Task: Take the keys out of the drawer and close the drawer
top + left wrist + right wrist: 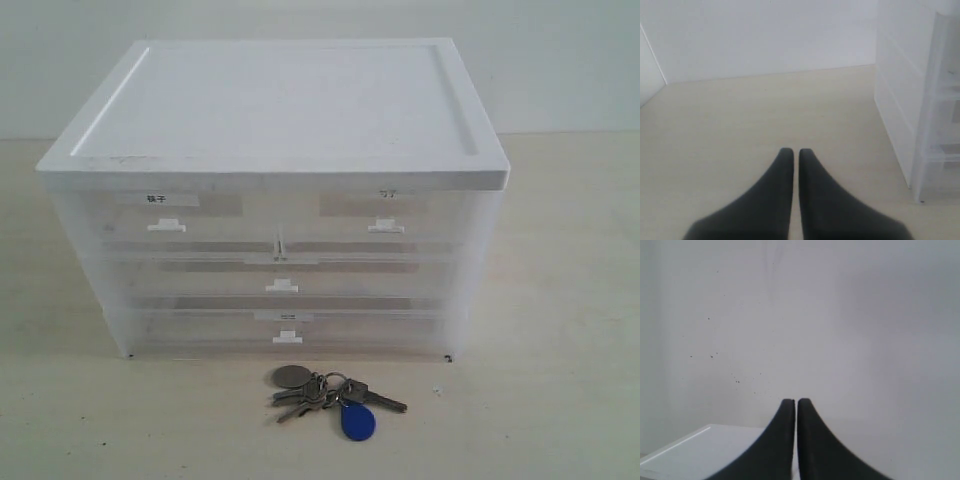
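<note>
The keys [330, 397], silver on a ring with a blue fob and a round grey disc, lie on the table in front of the cabinet in the exterior view. The drawer [385, 218], the right one of the narrow top pair, sits flush with the cabinet front, its small white tab handle facing out. Neither arm shows in the exterior view. My left gripper [796, 151] is shut with nothing in it, low over bare table beside the cabinet's side. My right gripper [795, 402] is shut and empty too, facing a white wall above the cabinet's top.
The white-topped translucent drawer cabinet [280, 110] stands mid-table, its side [910, 100] close to my left gripper and its lid [700, 450] below my right gripper. Its left narrow drawer [165, 215] and two full-width drawers [283, 275] are closed. A white wall stands behind.
</note>
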`<act>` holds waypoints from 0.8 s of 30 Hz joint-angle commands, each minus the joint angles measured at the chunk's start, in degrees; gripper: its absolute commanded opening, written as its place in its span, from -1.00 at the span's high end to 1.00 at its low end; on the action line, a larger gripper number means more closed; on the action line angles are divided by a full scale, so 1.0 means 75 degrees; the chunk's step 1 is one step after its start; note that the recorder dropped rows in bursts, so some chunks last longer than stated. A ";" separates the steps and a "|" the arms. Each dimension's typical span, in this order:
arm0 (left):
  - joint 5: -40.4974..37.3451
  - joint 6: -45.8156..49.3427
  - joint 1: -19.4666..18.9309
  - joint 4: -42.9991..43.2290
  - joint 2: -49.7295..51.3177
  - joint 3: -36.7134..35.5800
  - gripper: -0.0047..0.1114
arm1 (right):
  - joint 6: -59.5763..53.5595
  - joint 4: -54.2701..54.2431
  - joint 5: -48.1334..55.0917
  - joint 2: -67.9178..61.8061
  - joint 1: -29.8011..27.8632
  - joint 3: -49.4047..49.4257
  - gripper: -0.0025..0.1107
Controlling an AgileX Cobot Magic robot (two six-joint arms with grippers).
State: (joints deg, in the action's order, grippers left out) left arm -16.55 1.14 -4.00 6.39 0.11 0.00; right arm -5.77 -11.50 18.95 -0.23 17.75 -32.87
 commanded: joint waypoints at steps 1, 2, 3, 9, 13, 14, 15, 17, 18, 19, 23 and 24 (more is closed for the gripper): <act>-0.0005 -0.0052 -0.0011 0.0014 -0.0015 0.0000 0.84 | -0.0012 -0.0016 -0.0033 0.0031 0.0013 0.0022 0.96; -0.0005 -0.0052 -0.0011 0.0014 -0.0015 0.0000 0.84 | -0.0012 -0.0016 -0.0033 0.0031 0.0013 0.0022 0.96; -0.0005 -0.0052 -0.0011 0.0014 -0.0015 0.0000 0.84 | -0.0012 -0.0016 -0.0033 0.0031 0.0013 0.0022 0.96; -0.0005 -0.0052 -0.0011 0.0014 -0.0015 0.0000 0.84 | -0.0032 0.0229 -0.0010 0.0031 0.0013 0.0022 0.96; 0.0002 -0.0050 -0.0011 0.0014 -0.0015 0.0000 0.84 | 0.0821 0.1325 -0.0418 0.0031 -0.0131 0.0373 0.96; 0.0002 -0.0050 -0.0011 0.0014 -0.0015 0.0000 0.84 | 0.1111 0.1681 -0.0660 0.0031 -0.0288 0.0577 0.96; 0.0002 -0.0050 -0.0011 0.0014 -0.0015 0.0000 0.84 | 0.1409 0.2133 -0.1025 0.0031 -0.0513 0.0792 0.96; 0.0002 -0.0050 -0.0011 0.0014 -0.0015 0.0000 0.84 | 0.1481 0.2274 -0.1452 0.0031 -0.1061 0.1198 0.96; 0.0002 -0.0050 -0.0011 0.0014 -0.0015 0.0000 0.84 | 0.1481 0.2274 -0.1593 0.0031 -0.1466 0.1465 0.96; 0.0002 -0.0050 -0.0011 0.0014 -0.0015 0.0000 0.84 | 0.1500 0.2274 -0.1728 0.0031 -0.1725 0.1649 0.96; 0.0002 -0.0050 -0.0011 0.0014 -0.0015 0.0000 0.84 | 0.1518 0.2291 -0.2146 0.0031 -0.2592 0.2771 0.96; 0.0002 -0.0050 -0.0011 0.0014 -0.0015 0.0000 0.84 | 0.1518 0.2291 -0.2160 0.0031 -0.2658 0.3029 0.96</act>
State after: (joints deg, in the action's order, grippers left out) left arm -16.55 1.14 -4.00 6.39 0.11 0.00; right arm 5.27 5.00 4.40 -0.33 -0.22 -14.06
